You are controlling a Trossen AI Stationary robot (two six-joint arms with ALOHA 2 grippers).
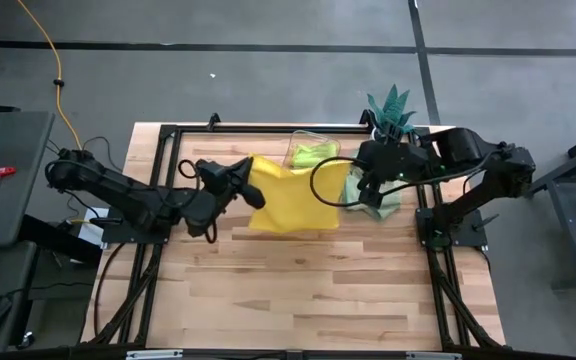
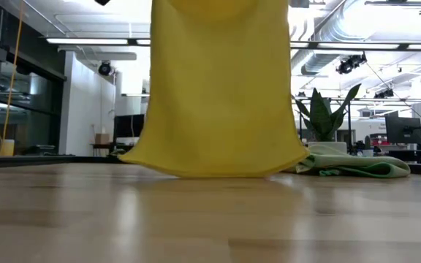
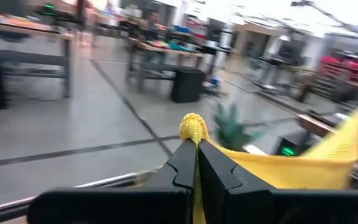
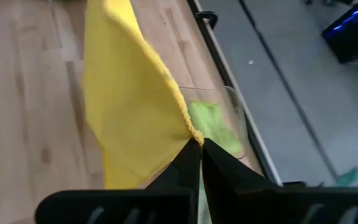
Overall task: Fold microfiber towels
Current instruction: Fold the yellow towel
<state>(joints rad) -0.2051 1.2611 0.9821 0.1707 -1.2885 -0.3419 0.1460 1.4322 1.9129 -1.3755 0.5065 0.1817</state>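
Both arms were matte black, jointed and blocky, with black cables looping alongside, and each ended in two slim, dark, wedge-shaped fingers [image 3: 219, 171] on a crossbar.

Bright ceiling strip lights [image 2: 86, 40], motion-blurred left wrist background

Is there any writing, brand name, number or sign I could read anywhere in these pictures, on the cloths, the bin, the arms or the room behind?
None can be read.
Bright yellow microfiber towel: plain, no tag or print in view.
Clear plastic bin: no label visible.
Pale mint green cloth: no lettering.
Dark robot arms: no readable marking.
Room beyond the table, monitors and shelves: anything there is too blurred or too small to read.
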